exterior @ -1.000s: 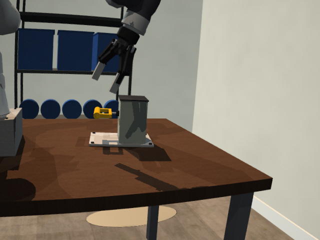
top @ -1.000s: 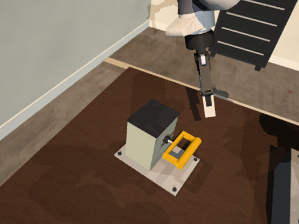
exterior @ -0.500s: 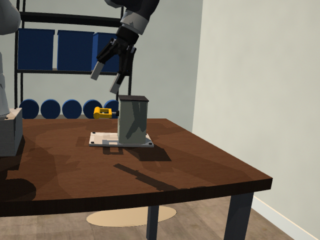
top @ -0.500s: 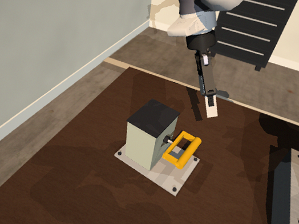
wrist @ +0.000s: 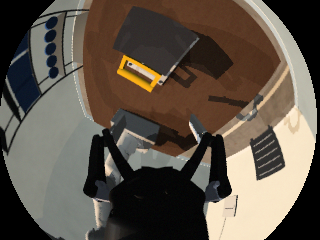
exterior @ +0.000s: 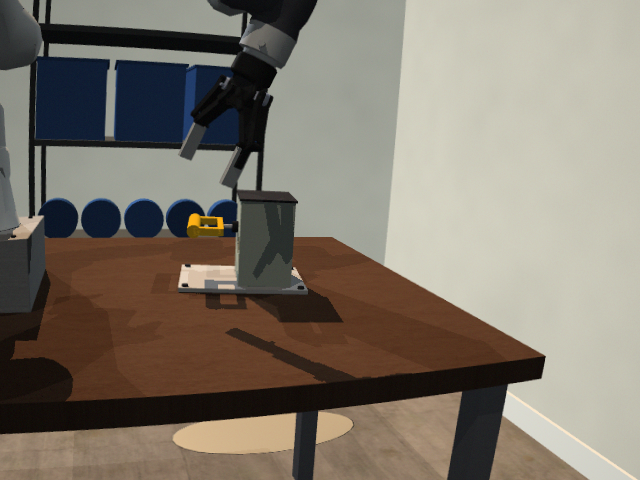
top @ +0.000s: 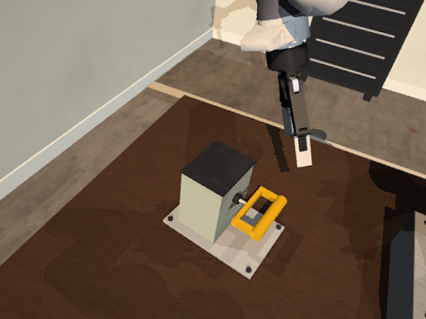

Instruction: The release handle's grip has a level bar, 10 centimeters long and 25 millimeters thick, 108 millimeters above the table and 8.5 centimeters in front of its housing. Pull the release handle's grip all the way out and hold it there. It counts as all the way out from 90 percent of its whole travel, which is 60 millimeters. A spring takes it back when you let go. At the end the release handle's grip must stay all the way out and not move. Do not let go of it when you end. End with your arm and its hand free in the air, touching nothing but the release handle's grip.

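Note:
The release handle has a yellow grip (top: 269, 216) (exterior: 194, 225) (wrist: 135, 78) with a level bar. It sticks out from a pale green housing (top: 200, 206) (exterior: 264, 242) (wrist: 156, 36) with a dark top. The housing stands on a grey base plate (top: 250, 251) (exterior: 199, 279) on the brown table (top: 131, 288) (exterior: 361, 320). The grip sits close to the housing. My gripper (top: 302, 154) (exterior: 209, 162) (wrist: 157, 119) is open and empty. It hangs tilted in the air above the grip and the housing, touching nothing.
The arm's grey base block (top: 417, 287) (exterior: 20, 263) stands on the table beside the handle unit. A black drawer cabinet (top: 358, 38) stands on the floor beyond the table. A shelf with blue bins (exterior: 72, 98) stands on the opposite side of the table.

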